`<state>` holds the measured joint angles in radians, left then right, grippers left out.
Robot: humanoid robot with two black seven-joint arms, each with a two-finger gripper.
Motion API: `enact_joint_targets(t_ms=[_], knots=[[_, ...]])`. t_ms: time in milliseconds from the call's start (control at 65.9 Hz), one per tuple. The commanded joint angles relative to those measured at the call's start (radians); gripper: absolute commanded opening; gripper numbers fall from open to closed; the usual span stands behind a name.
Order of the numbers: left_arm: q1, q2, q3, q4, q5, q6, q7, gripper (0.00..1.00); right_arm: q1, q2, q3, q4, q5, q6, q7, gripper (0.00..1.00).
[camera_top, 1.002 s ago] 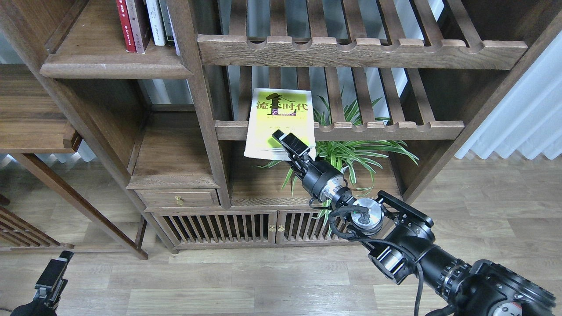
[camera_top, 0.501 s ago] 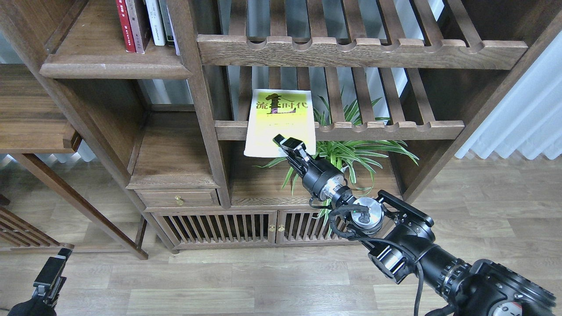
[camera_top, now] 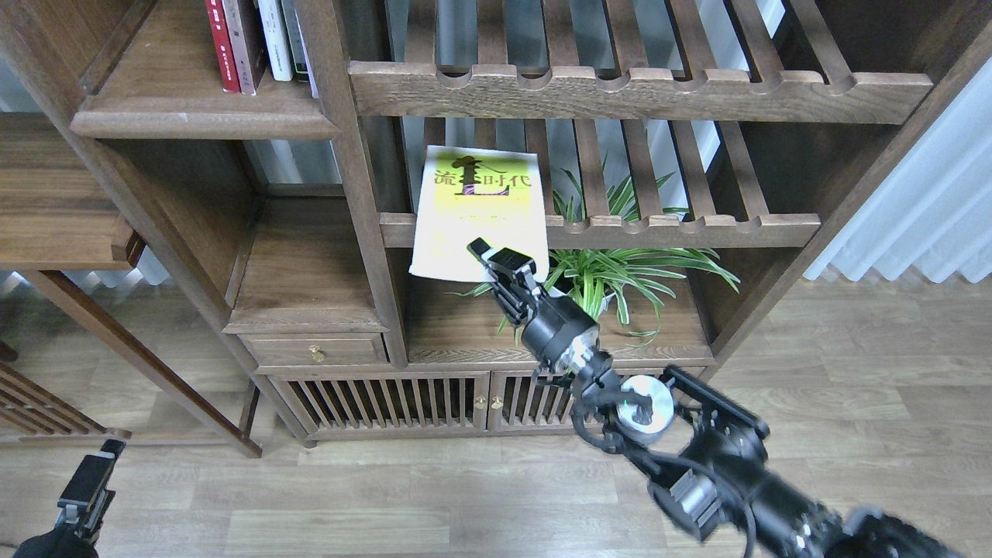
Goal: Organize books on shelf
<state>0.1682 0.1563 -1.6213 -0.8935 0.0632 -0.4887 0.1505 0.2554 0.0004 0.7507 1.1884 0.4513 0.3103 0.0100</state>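
Note:
The lime-yellow book [camera_top: 474, 209] with black characters is held face-up in front of the lower slatted rack, its near edge in my right gripper [camera_top: 500, 263], which is shut on it. The solid-board shelf [camera_top: 201, 116] with the moulded front edge is at the upper left. On it stand a red-spined book [camera_top: 219, 43] and a dark brownish-spined book [camera_top: 244, 43], next to slim white and grey ones [camera_top: 279, 39]; their covers are hidden. My left gripper [camera_top: 85, 488] hangs low at the bottom left over the floor, too small to read.
Two slatted racks with notched rails [camera_top: 635, 89] [camera_top: 604, 229] fill the middle bay. A spider plant [camera_top: 620, 271] stands just right of the book. A thick upright post [camera_top: 349, 170] separates the book from the left bay. A small drawer unit [camera_top: 310, 310] sits below the shelf.
My right gripper has moved left and a little up with the yellow book, which now sits closer to the post. The left gripper has barely moved.

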Motion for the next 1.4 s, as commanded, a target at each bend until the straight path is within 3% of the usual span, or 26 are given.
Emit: enact_joint_targets(t_ms=[0, 212, 501, 683, 804, 926, 1002, 1138, 1320, 1381], knots=[[-0.001, -0.003, 0.023, -0.005, -0.01, 0.0, 0.003, 1.0, -0.097, 0.0, -0.002, 0.073, -0.045, 0.026, -0.019, 0.04], [-0.003, -0.003, 0.077, -0.001, -0.049, 0.0, -0.003, 1.0, -0.211, -0.019, -0.028, 0.079, -0.143, 0.148, -0.081, 0.04], [-0.038, -0.072, 0.193, 0.025, -0.272, 0.0, -0.012, 1.0, -0.282, 0.0, -0.036, 0.046, -0.164, 0.159, -0.131, 0.05], [-0.05, -0.06, 0.224, 0.022, -0.356, 0.0, -0.009, 1.0, -0.289, 0.0, -0.034, -0.076, -0.16, 0.178, -0.211, 0.05], [-0.058, -0.003, 0.239, 0.019, -0.373, 0.0, -0.012, 1.0, -0.289, 0.0, -0.036, -0.156, -0.16, 0.178, -0.288, 0.05], [-0.047, 0.06, 0.29, -0.001, -0.419, 0.0, -0.011, 1.0, -0.286, 0.0, -0.037, -0.214, -0.16, 0.178, -0.32, 0.05], [-0.039, 0.15, 0.379, -0.039, -0.494, 0.0, -0.012, 1.0, -0.283, 0.0, -0.037, -0.234, -0.154, 0.178, -0.34, 0.05], [-0.058, 0.368, 0.685, -0.134, -0.641, 0.0, -0.014, 1.0, -0.283, 0.0, -0.05, -0.239, -0.148, 0.178, -0.386, 0.05], [-0.076, 0.442, 0.785, -0.251, -0.651, 0.0, -0.019, 1.0, -0.283, 0.0, -0.105, -0.237, -0.137, 0.178, -0.421, 0.05], [-0.137, 0.448, 0.853, -0.257, -0.649, 0.0, -0.015, 1.0, -0.283, 0.0, -0.119, -0.237, -0.137, 0.178, -0.427, 0.05]])
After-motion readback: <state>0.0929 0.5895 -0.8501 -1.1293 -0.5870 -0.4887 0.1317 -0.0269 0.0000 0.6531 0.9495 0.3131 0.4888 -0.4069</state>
